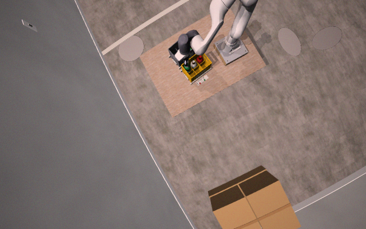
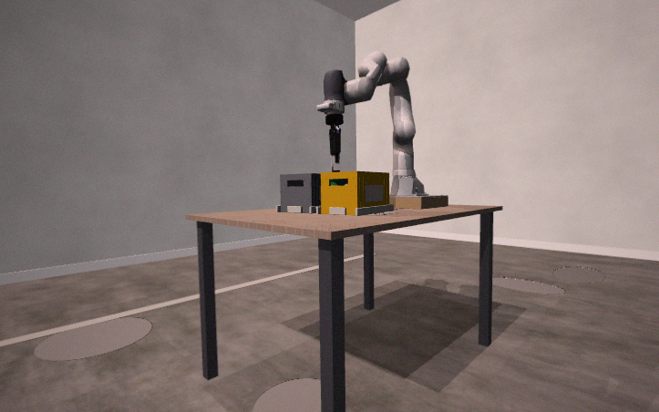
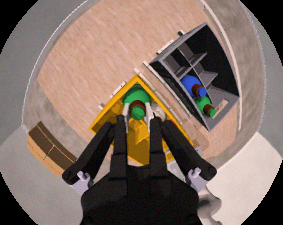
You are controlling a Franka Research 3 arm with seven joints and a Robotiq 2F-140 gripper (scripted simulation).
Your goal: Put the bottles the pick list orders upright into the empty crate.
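My gripper (image 1: 186,63) (image 2: 335,163) (image 3: 137,108) is shut on the neck of a green bottle (image 1: 187,68) (image 3: 136,93). The bottle is upright and low in a corner compartment of the yellow crate (image 2: 339,200) (image 3: 105,114). A white bottle (image 1: 193,64) and a red bottle (image 1: 199,59) stand in the same crate, in a row with it. The grey crate (image 2: 298,197) beside it holds a blue bottle (image 3: 190,83) and another green bottle (image 3: 203,103). The pick list (image 1: 202,80) shows red and green marks, too small to read. Whether the held bottle touches the crate floor is hidden.
Pale low strips edge both crates on the table (image 1: 172,96) (image 2: 255,217). The crates stand close side by side. The robot's base plate (image 1: 236,56) is on the table beyond the yellow crate. A large cardboard box (image 1: 235,216) is on the floor away from the table.
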